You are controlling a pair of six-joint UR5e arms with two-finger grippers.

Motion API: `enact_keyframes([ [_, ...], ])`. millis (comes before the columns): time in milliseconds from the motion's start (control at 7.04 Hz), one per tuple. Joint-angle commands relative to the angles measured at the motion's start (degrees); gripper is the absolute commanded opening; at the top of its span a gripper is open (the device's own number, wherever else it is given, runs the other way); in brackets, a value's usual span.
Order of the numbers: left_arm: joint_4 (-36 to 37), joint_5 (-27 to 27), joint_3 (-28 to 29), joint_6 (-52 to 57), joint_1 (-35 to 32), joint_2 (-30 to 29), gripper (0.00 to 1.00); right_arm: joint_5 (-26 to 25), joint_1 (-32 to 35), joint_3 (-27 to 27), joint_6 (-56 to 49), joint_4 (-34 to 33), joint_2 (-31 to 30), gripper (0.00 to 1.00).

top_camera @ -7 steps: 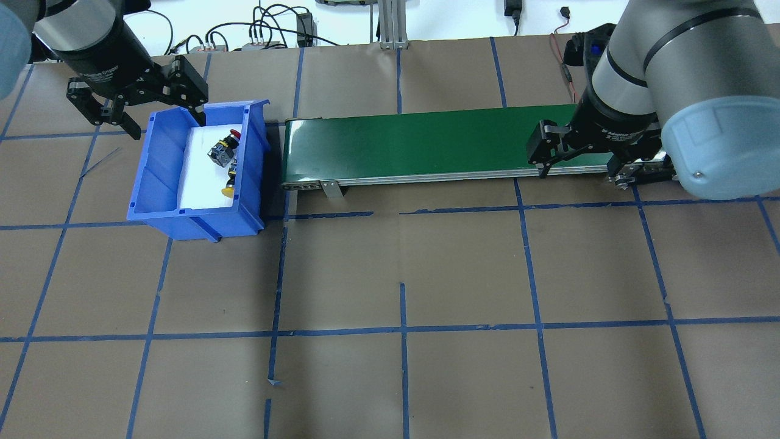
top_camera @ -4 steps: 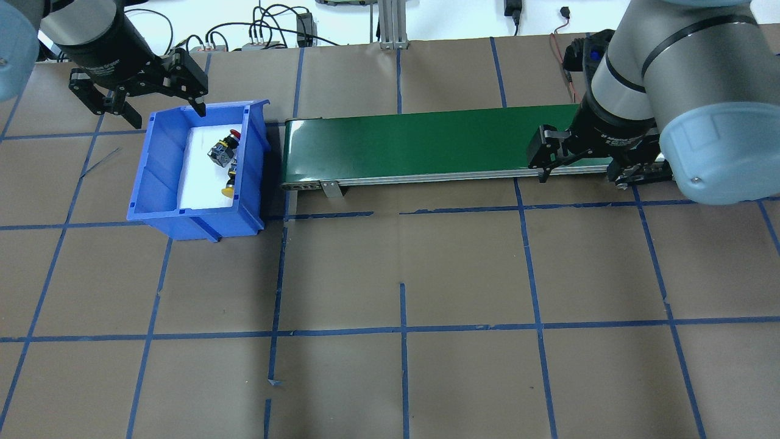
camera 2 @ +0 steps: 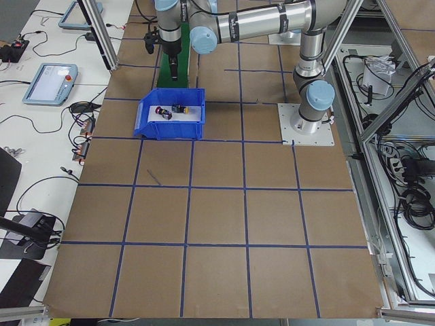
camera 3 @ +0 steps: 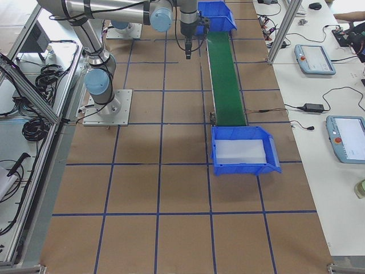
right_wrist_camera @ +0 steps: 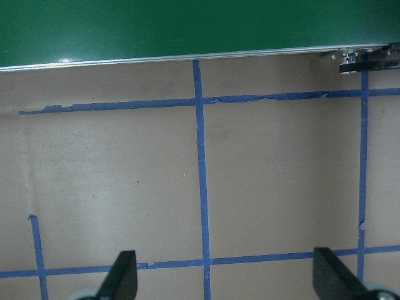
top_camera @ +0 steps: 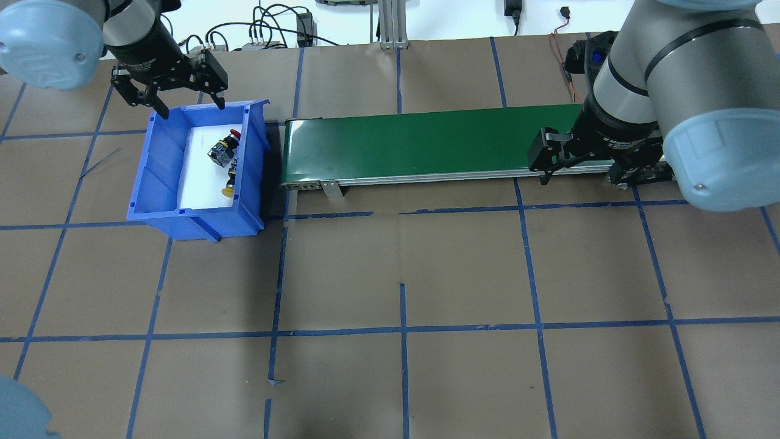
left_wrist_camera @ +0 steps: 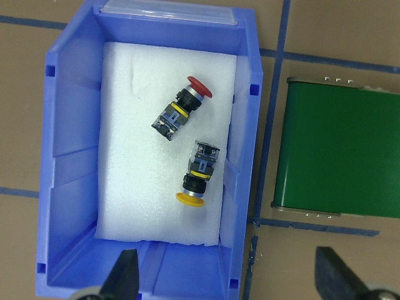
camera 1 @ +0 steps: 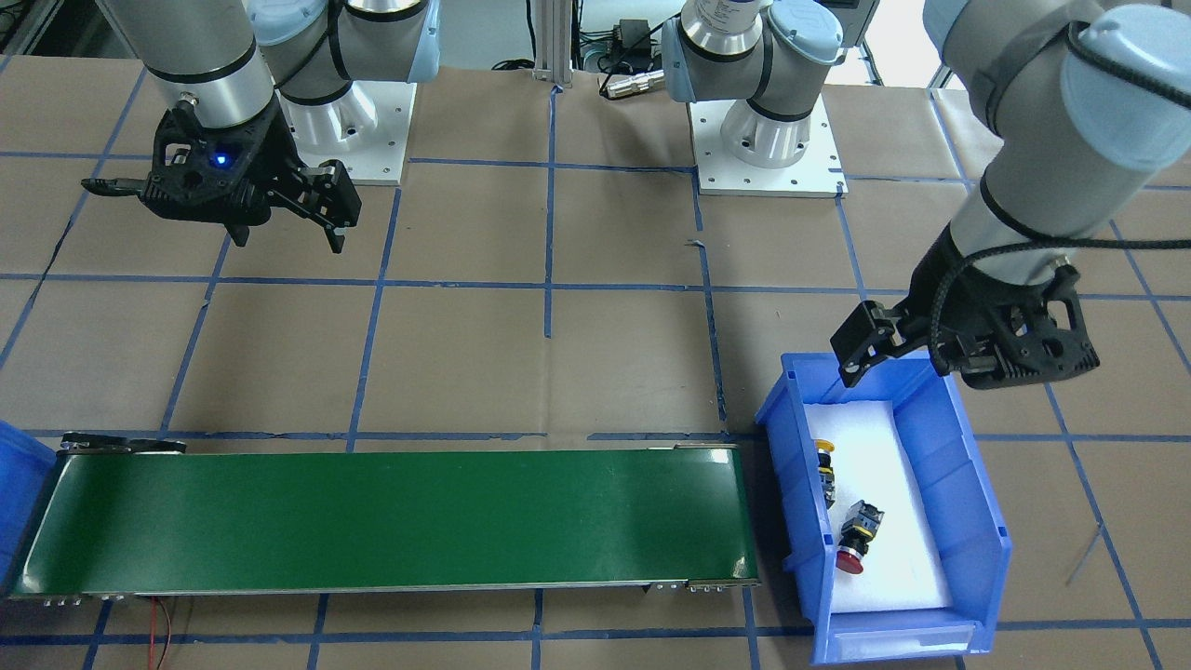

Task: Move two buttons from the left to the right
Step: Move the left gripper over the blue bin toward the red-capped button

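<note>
Brown table (top_camera: 402, 268), buttons (left_wrist_camera: 183, 111) in blue bin (left_wrist_camera: 69, 156), left gripper (top_camera: 192, 108) above

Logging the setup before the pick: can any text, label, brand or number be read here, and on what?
No text reads clearly in any view.
Right gripper: white print on its body, too blurred to read.
Left gripper: faint white print, too blurred to read.
Red button, yellow button, blue bin: no lettering visible.
Tablet: screen too small to read.
</note>
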Motion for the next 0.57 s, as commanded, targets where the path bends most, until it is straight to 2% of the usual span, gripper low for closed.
enact_keyframes([
  [0, 0.48, -1.15, 2.57, 4.56, 3.37, -3.42, 1.0, -0.09, 0.04, 0.05, -0.07, 0.02, -0.01, 1.0],
  [142, 0.31, -5.25, 1.62, 8.34, 5.4, -2.47, 1.0, -0.09, 0.04, 0.05, -0.07, 0.03, -0.01, 1.0],
  [426, 0.74, -5.12, 1.69, 10.21, 6.04, -4.56, 1.0, -0.09, -0.05, 0.05, -0.07, -0.06, -0.01, 1.0],
])
